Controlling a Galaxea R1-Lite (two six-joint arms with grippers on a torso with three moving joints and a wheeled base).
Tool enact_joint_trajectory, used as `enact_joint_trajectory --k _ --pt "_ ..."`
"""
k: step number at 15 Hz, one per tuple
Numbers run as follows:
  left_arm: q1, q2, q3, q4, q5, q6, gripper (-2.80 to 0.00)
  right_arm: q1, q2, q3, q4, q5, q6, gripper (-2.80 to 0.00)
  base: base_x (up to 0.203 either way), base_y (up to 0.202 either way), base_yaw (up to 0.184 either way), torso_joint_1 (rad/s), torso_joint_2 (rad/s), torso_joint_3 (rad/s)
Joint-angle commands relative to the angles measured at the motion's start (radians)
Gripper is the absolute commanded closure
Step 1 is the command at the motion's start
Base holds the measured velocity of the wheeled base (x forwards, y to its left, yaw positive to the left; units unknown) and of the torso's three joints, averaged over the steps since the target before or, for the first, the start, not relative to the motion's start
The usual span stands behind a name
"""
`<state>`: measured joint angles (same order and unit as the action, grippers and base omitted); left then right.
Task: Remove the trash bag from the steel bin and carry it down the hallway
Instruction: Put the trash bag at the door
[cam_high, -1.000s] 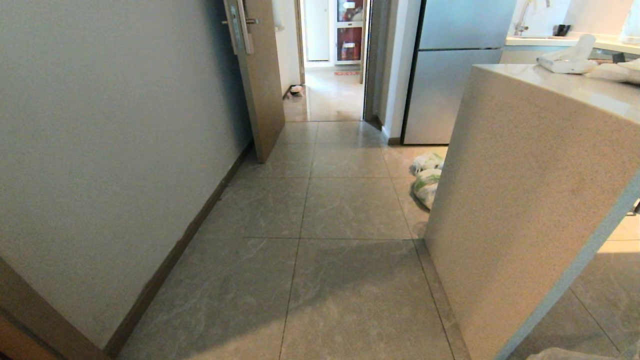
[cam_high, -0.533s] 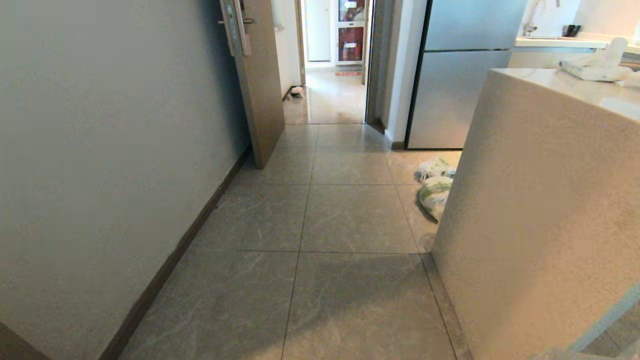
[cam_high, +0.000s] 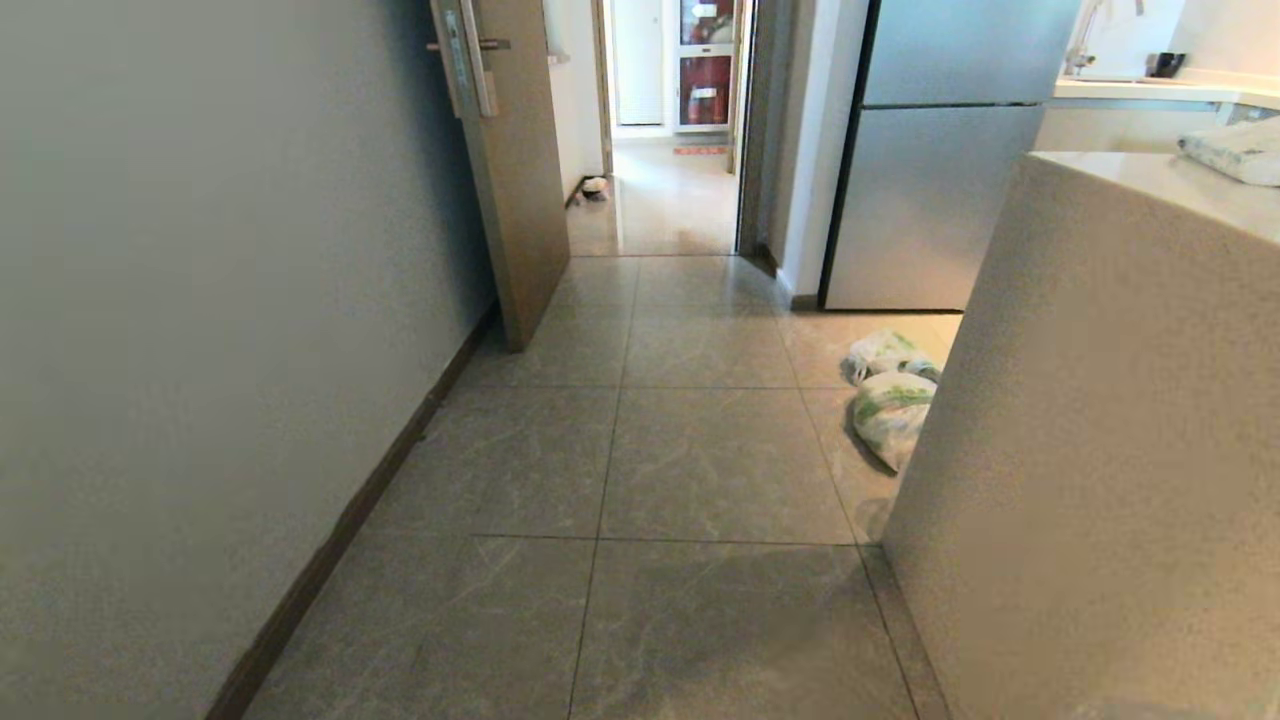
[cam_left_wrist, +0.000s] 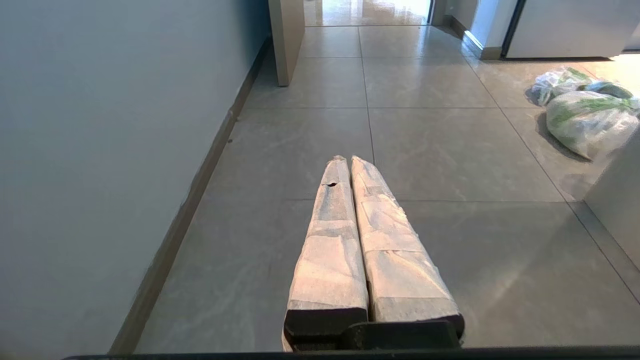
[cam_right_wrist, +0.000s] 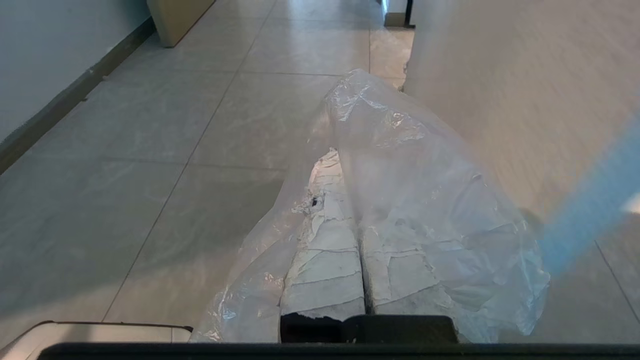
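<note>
The trash bag (cam_right_wrist: 425, 200), thin clear crinkled plastic, drapes over my right gripper (cam_right_wrist: 345, 165), whose taped fingers are shut on a fold of it; the bag's contents are hidden. It hangs above the hallway (cam_high: 700, 460) floor of glossy grey marbled tiles, close beside the counter's side panel (cam_right_wrist: 500, 100). My left gripper (cam_left_wrist: 348, 160) is shut with nothing in it, held level over the tiles. Neither arm shows in the head view. The steel bin is out of view.
A grey wall with dark baseboard (cam_high: 200, 300) runs along the left. A stone counter island (cam_high: 1100, 450) stands on the right, with white green-printed grocery bags (cam_high: 890, 410) on the floor at its far corner. Ahead are an open wooden door (cam_high: 515, 170), a fridge (cam_high: 940, 180) and a doorway (cam_high: 670, 200).
The whole head view has shifted: the camera has moved forward along the hallway, so the counter has slid right and the grocery bags and door look nearer. Neither arm has changed pose.
</note>
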<state>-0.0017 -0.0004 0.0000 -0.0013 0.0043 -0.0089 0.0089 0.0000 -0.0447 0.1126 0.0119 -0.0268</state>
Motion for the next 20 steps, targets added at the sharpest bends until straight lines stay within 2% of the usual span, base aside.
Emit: enact_joint_trajectory --k 1,20 --pt "0.0 0.0 0.002 0.0 0.0 0.0 0.0 0.0 0.002 0.0 0.001 0.0 -0.001 0.0 0.186 0.0 0.001 0.002 0.0 0.002" --pt "0.0 0.0 0.002 0.0 0.0 0.0 0.0 0.0 0.002 0.0 0.001 0.0 -0.001 0.0 0.19 0.0 0.0 0.003 0.0 0.003"
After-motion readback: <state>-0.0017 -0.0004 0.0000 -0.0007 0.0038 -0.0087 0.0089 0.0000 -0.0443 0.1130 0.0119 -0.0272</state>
